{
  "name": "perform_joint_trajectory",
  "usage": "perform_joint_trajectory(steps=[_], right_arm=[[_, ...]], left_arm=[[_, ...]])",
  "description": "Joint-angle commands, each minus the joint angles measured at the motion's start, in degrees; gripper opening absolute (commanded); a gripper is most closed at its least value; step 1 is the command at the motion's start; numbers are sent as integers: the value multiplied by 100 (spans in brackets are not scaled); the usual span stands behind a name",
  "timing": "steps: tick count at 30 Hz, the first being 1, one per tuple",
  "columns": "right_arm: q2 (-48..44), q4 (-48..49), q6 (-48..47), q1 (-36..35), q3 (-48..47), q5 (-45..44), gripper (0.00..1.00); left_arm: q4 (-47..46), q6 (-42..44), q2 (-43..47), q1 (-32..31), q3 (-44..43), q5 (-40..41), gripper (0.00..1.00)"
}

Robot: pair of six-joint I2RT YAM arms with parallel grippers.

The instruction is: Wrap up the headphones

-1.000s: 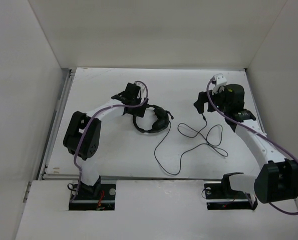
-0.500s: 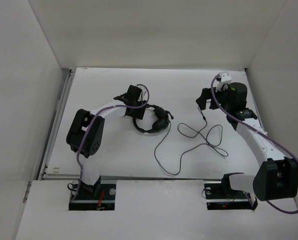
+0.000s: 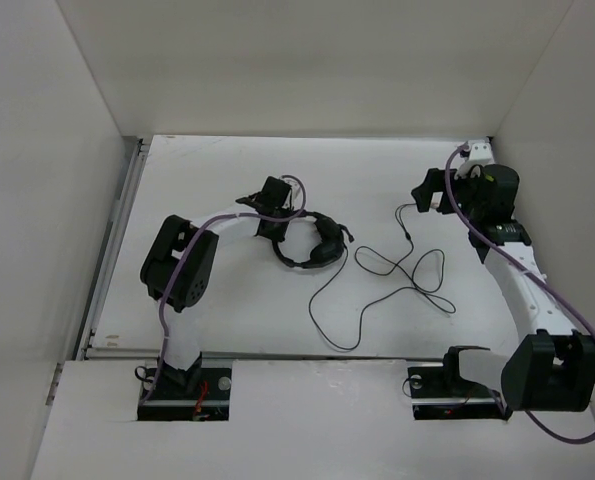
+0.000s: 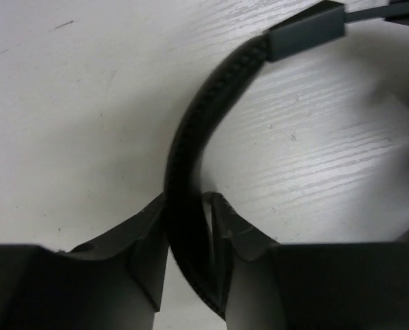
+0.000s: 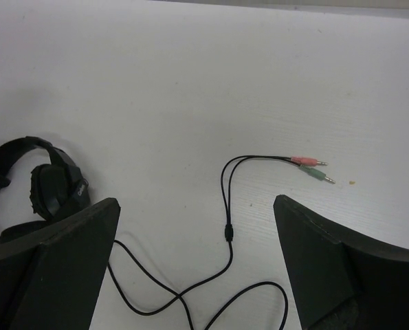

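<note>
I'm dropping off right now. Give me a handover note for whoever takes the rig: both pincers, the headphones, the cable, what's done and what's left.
Left pincer: shut on the headband of the headphones, mid-table.
Right pincer: open, holding nothing, hovering above the cable near the plugs.
Cable: loose loops across the table, with the plugs lying free.
Done: headband gripped; no turns of cable around the headset yet.
Left: grasp the cable, probably near the plugs, and wind it round the headphones.
</note>
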State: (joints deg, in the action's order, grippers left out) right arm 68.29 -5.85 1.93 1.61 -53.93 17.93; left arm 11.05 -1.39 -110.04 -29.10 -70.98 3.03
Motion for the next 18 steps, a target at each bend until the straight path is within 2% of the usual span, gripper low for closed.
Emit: perform_joint_trajectory(steps=[1, 3, 8, 14, 18], right_arm=[[-228, 277, 123, 55, -179, 79, 100], [-290, 260, 97, 55, -179, 87, 100], [-439, 84, -236, -111, -161, 131, 100], [-615, -180, -957, -753, -232, -35, 100], [-624, -198, -1169, -1122, -328, -123, 100]], left_arm=[[187, 33, -325, -108, 31, 5, 20], [170, 33, -404, -170, 58, -4, 12], [82, 33, -501, -372, -12, 40, 1], [222, 7, -142, -566, -582, -4, 0], [617, -81, 280, -434, -1337, -91, 0]])
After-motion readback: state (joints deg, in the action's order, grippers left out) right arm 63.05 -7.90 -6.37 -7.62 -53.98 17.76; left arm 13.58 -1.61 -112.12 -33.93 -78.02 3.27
